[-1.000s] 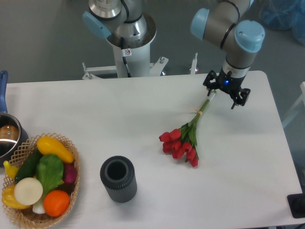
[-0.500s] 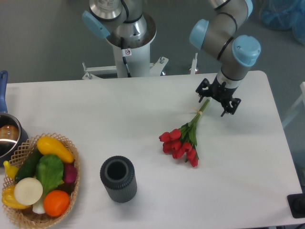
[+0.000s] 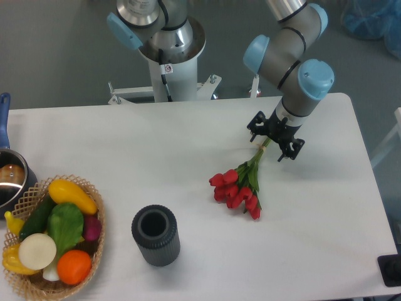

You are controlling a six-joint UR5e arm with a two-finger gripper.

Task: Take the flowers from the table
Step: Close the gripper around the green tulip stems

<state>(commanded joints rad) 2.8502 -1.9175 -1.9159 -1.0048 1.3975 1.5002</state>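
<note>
Gripper [image 3: 274,136] hovered, fingers apart, over the flowers [image 3: 240,184]' stems at two o'clock; thin stems could slip out sideways.

Stem ends of the flowers [image 3: 241,185] run under the gripper [image 3: 273,137] and are hidden there; whether the fingers touch the stems cannot be told, but the jaw is wide open. Pot [image 3: 9,179] at the left edge is cut off, its blue handle [image 3: 4,119] only partly in frame. Basket [image 3: 93,216] loses its lower rim to the bottom edge. Dark object [image 3: 391,271] at the lower right corner is cropped and unidentifiable.
</note>
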